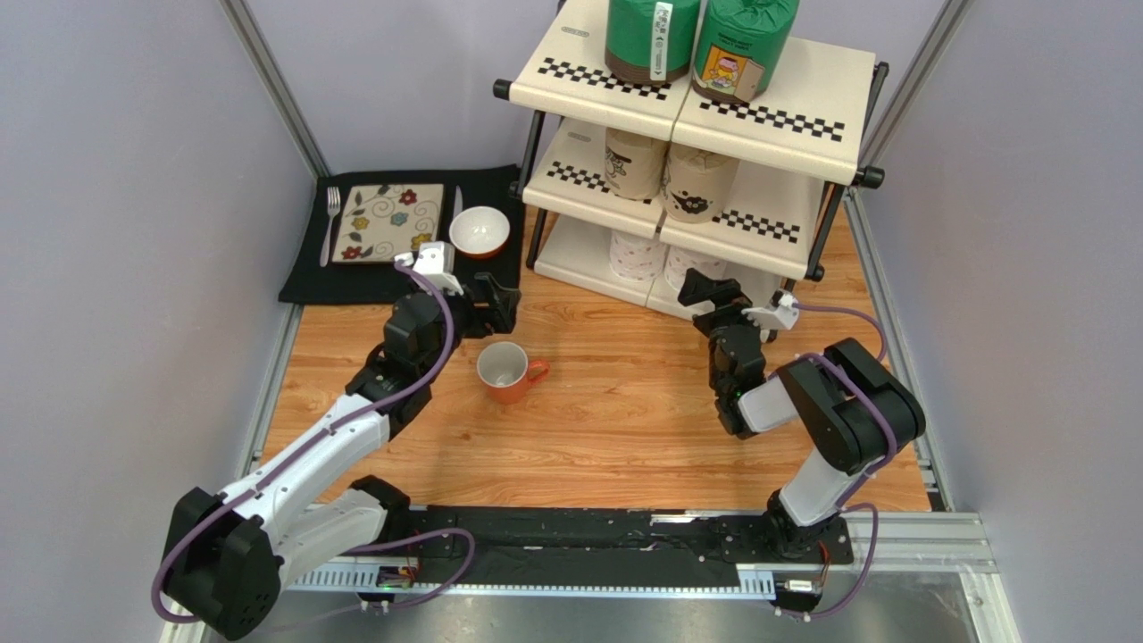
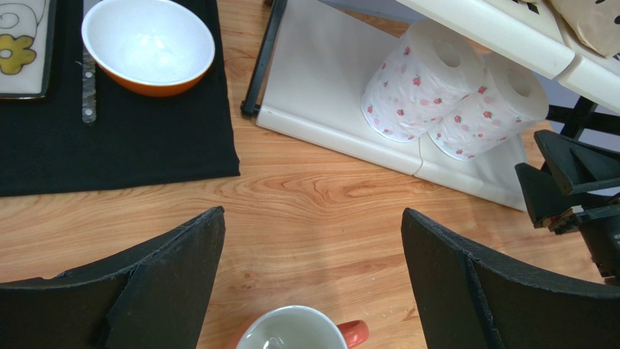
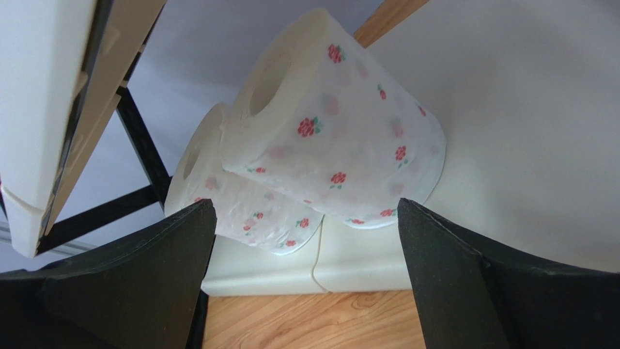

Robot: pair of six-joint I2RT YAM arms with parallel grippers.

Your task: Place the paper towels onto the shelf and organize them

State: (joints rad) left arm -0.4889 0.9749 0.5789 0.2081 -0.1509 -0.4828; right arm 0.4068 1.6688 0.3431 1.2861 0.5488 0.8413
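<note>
The shelf (image 1: pixel 792 101) stands at the back right. Two green rolls (image 1: pixel 654 38) sit on its top tier, two tan rolls (image 1: pixel 636 162) on the middle tier, and two white rose-printed rolls (image 1: pixel 639 255) on the bottom tier. The white rolls show leaning together in the left wrist view (image 2: pixel 422 80) and close up in the right wrist view (image 3: pixel 335 131). My right gripper (image 1: pixel 707 288) is open and empty just in front of the bottom tier (image 3: pixel 364 265). My left gripper (image 1: pixel 491 303) is open and empty above the table, beside the mug (image 1: pixel 506 371).
A white-and-orange mug (image 2: pixel 295 333) stands on the wood table between the arms. A black placemat (image 1: pixel 403 235) at the back left holds a small bowl (image 1: pixel 479 231), a patterned plate (image 1: pixel 389 221) and a fork (image 1: pixel 330 221). Grey walls enclose the table.
</note>
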